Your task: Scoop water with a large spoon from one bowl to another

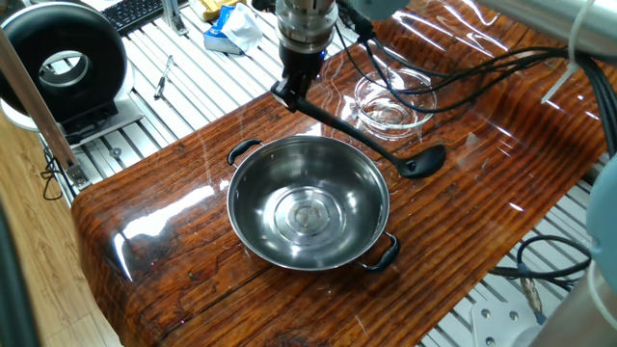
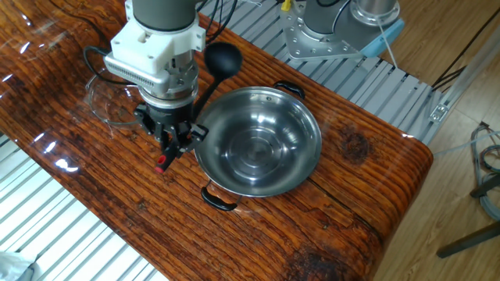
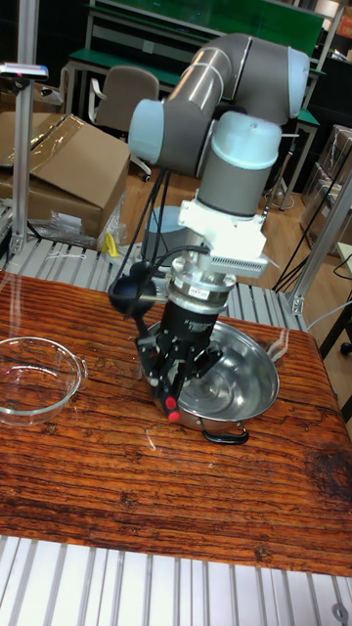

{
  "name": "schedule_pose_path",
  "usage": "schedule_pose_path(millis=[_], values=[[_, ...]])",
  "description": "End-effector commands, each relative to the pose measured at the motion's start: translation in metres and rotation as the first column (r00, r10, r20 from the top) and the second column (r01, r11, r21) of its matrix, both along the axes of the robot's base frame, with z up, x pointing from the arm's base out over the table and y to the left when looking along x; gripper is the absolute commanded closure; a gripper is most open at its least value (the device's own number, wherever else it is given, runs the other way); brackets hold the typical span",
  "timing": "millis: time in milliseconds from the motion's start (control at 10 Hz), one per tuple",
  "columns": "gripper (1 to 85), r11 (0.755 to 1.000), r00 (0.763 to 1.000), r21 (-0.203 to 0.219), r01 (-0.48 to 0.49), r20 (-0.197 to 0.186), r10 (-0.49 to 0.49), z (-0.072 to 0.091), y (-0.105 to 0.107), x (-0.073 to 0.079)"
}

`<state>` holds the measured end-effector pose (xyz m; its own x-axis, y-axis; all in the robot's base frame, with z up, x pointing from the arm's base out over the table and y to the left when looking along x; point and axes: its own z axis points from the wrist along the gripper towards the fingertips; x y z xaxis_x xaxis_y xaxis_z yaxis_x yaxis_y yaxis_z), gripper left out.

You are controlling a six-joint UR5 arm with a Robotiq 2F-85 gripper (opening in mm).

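One fixed view: gripper [image 1: 292, 89] is clamped on the upper end of the large spoon [image 1: 371, 142], just past the far-left rim of the steel bowl [image 1: 309, 201]. Handle slopes down to the right, running between the steel bowl and the glass bowl [image 1: 390, 99]. Scoop head is held well above the tabletop [image 1: 174, 207], right of the steel bowl and outside both bowls. Steel bowl base shows concentric rings and glare; water not discernible. Glass bowl sits near the steel bowl, not touching. Cables [image 1: 501, 63] trail across the far side of the table.

Other fixed view: gripper [image 2: 173, 134] points down, fingers closed on the ladle handle, beside the steel bowl [image 2: 259, 142] on its left. A red tip sticks out below the fingers. Spoon [image 2: 221, 61] head is raised above the table, behind the bowl's far-left rim. Glass bowl [image 2: 105, 100] mostly hidden behind the wrist.

Tall fixed view: gripper [image 3: 177, 371] closed on the handle, in front of the steel bowl [image 3: 248, 378]. Ladle [image 3: 130, 291] head is up and left of the gripper, above the table's far edge. Glass bowl [image 3: 34, 380] stands well apart at the left edge, with faint reflections inside. Cardboard box [image 3: 64, 167] and a chair [image 3: 114, 103] in the background.
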<state>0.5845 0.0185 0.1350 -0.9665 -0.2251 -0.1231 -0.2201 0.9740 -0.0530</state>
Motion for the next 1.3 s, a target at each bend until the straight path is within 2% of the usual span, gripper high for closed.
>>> schedule_pose_path(millis=[0,200,500,600,700,800,1000,1200], values=[[84.7,0.997,0.996,0.033,0.064,-0.056,-0.062,0.043,0.033,-0.034],[84.7,0.997,0.996,0.032,0.07,-0.051,-0.068,0.049,0.05,-0.046],[84.7,0.991,0.991,0.009,0.132,-0.009,-0.132,0.036,0.081,-0.059],[84.7,0.991,0.991,-0.002,0.133,-0.006,-0.133,0.034,0.081,-0.06],[84.7,0.995,0.995,-0.018,0.1,-0.008,-0.1,0.035,0.068,-0.053],[84.7,0.998,0.998,-0.008,0.066,-0.024,-0.066,0.035,0.072,-0.056],[84.7,0.999,0.999,0.011,-0.032,-0.026,0.032,0.035,0.08,-0.056],[84.7,0.995,0.995,0.022,-0.095,0.022,0.094,0.036,0.086,-0.044]])
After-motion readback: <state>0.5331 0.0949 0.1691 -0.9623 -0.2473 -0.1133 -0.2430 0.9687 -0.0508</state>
